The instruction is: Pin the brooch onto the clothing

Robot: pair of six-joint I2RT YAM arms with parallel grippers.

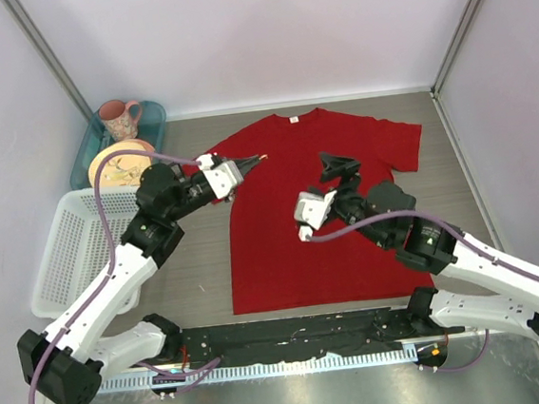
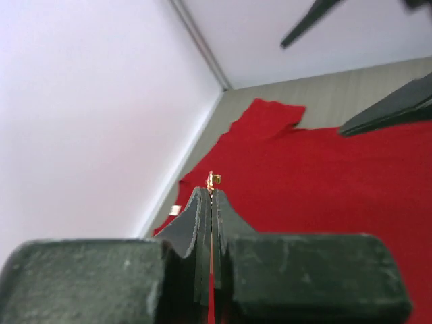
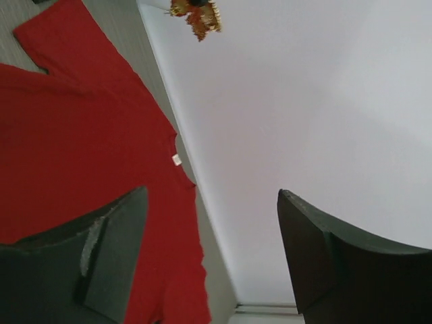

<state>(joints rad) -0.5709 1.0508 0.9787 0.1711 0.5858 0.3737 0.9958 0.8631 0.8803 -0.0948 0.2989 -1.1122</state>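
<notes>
- Pinching the brooch (image 3: 197, 19), the left claw (image 1: 251, 163) is clenched above the shirt (image 1: 284, 248), near its collar.
- The right claw (image 1: 340, 168) hangs released above the shirt's middle.
- Brooch seems tiny, light, stiff: grip its edge.

T-shirt (image 1: 274, 249): matt red cloth. brooch (image 3: 197, 16): shiny gold-toned metal. basket (image 1: 65, 260): white plastic.
</notes>
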